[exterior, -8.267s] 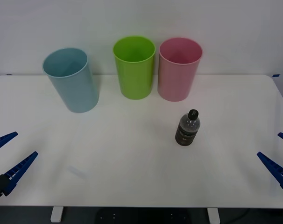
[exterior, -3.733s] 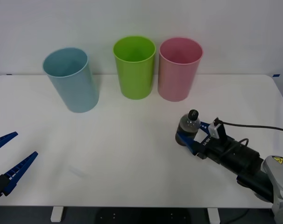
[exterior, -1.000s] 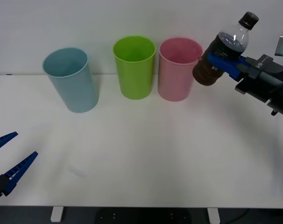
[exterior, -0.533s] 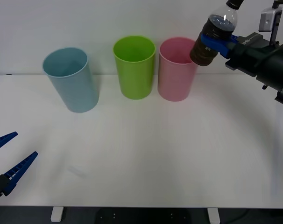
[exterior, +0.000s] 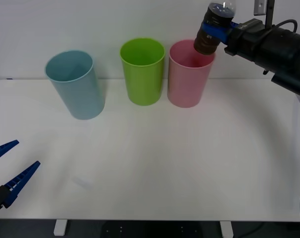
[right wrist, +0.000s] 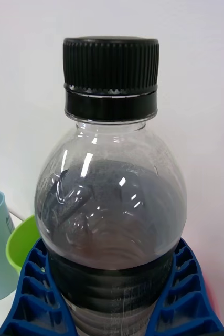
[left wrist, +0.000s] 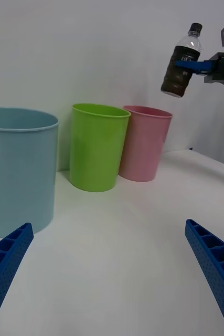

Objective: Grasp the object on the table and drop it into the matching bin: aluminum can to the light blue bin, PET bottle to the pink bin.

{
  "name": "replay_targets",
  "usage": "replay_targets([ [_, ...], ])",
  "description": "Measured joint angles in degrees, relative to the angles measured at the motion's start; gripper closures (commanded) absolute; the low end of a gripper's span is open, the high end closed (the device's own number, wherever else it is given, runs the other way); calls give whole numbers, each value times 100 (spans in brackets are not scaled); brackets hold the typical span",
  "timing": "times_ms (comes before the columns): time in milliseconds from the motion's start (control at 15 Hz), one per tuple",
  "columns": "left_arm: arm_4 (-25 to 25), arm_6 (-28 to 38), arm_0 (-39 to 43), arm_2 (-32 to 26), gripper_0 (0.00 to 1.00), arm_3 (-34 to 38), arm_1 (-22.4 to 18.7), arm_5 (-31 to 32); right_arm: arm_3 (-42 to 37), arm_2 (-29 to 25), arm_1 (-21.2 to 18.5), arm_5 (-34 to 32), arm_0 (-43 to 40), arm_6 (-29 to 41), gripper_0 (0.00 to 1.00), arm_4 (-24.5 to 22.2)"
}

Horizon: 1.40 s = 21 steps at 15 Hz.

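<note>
Bottle is up in the air in my right gripper, its blue fingers pinching it around the middle, held just above the rim of the pink bin at the bench's far edge. I judge the pick and the carry done; what's left is to centre it over the opening and let go. My left gripper waits at the near left corner, fingers spread.
</note>
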<state>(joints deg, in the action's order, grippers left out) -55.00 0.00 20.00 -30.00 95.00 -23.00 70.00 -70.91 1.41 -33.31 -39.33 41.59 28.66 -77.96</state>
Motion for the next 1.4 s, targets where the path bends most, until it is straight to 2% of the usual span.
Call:
replay_targets([
  [533, 0, 0, 0, 0, 0, 0, 0, 0, 1320, 0, 616, 466, 864, -339, 100, -438],
  [1000, 0, 0, 0, 0, 0, 0, 0, 0, 1425, 0, 785, 692, 921, -494, 100, -569],
  [1133, 0, 0, 0, 0, 0, 0, 0, 0, 1430, 0, 785, 692, 918, -504, 3, -567],
  [1200, 0, 0, 0, 0, 0, 0, 0, 0, 1426, 0, 784, 691, 920, -512, 0, -570],
  [1400, 0, 0, 0, 0, 0, 0, 0, 0, 1424, 0, 785, 691, 920, -558, 0, -534],
])
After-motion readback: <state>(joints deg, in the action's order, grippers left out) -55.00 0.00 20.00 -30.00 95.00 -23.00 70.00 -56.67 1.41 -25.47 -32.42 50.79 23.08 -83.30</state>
